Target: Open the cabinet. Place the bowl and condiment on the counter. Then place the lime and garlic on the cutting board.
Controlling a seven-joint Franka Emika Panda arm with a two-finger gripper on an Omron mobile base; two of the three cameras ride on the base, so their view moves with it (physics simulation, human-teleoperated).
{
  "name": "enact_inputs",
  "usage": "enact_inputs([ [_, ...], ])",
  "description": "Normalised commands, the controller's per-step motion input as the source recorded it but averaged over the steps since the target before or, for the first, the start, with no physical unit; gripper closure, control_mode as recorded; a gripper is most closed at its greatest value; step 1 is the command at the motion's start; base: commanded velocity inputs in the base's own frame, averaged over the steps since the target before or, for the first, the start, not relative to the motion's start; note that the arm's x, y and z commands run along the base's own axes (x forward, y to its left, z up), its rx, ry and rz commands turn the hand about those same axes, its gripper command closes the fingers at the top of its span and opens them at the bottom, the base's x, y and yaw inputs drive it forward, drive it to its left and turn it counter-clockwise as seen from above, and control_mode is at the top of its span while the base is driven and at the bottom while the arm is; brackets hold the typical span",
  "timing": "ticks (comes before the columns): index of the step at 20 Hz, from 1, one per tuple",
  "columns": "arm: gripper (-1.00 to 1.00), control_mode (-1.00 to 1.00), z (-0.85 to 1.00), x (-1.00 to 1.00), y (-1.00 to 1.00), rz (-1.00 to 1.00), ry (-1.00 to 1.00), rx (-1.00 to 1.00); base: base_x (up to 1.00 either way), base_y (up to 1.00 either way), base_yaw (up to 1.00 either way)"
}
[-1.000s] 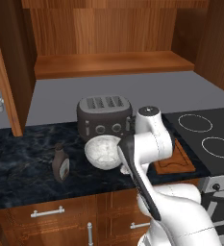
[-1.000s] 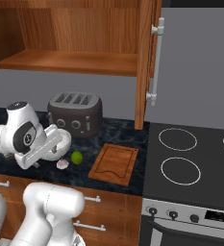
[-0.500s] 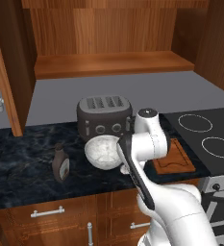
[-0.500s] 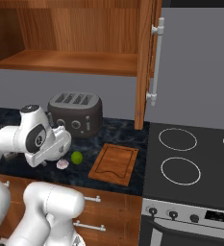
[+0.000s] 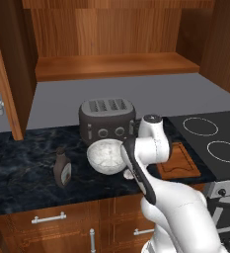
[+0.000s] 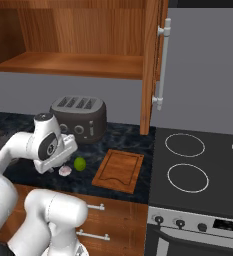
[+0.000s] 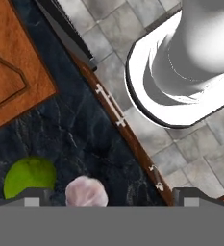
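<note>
- White two-finger gripper point(image 7: 106, 199) hangs low over the front edge of the dark blue-black marbled stone desk point(image 5: 22, 168); jaws spread wide, tips far apart at the bottom of the hand view, nothing between them.
- Small pale white-pink garlic bulb point(image 7: 86, 191) lies on the desk right under the hand, roughly between the tips but untouched. Right base view: garlic point(image 6: 64, 170) at 5 o'clock from the white wrist.
- Small bright green round lime point(image 7: 30, 177) sits just beside the garlic, at its 10 o'clock in the hand view; in the right base view the lime point(image 6: 79, 163) is at the garlic's 2 o'clock. The two do not touch.
- Small rectangular reddish-brown wooden cutting board point(image 6: 119, 170) with grooved edge lies flat on the desk at 3 o'clock of the lime, close to the black stovetop point(image 6: 198, 170). Board bare.
- Round deep whitish-grey marbled bowl point(image 5: 105, 156) stands on the desk in front of the toaster, partly behind the arm.
- Small dark brown bulbous bottle with light label, the condiment point(image 5: 62, 167), upright on the desk at 9 o'clock of the bowl, apart from it.
- Dark grey four-slot toaster point(image 5: 107, 120) behind the bowl, at the wall.
- Reddish-brown wooden wall cabinet point(image 6: 68, 64) above: doors open, right door point(image 6: 153, 65) edge-on with long silver bar handle.
</note>
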Motion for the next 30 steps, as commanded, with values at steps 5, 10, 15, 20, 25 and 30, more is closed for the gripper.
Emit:
enact_inputs([
  [5, -1.00, -1.00, -0.31, 0.12, 0.12, -0.03, 0.00, 0.05, 0.00, 0.00, 0.00],
  [10, -1.00, -1.00, -0.28, 0.15, 0.15, -0.02, 0.00, 0.01, 0.00, 0.00, 0.00],
  [15, -1.00, -1.00, -0.15, 0.28, 0.00, -0.04, 0.00, 0.00, 0.00, 0.00, 0.00],
  [20, -1.00, -1.00, -0.09, 0.20, 0.01, -0.05, 0.00, 0.00, 0.00, 0.00, 0.00],
  [25, -1.00, -1.00, -0.14, 0.16, 0.15, -0.03, 0.00, 0.00, 0.00, 0.00, 0.00],
  [30, -1.00, -1.00, -0.17, 0.08, 0.13, -0.01, 0.00, 0.00, 0.00, 0.00, 0.00],
])
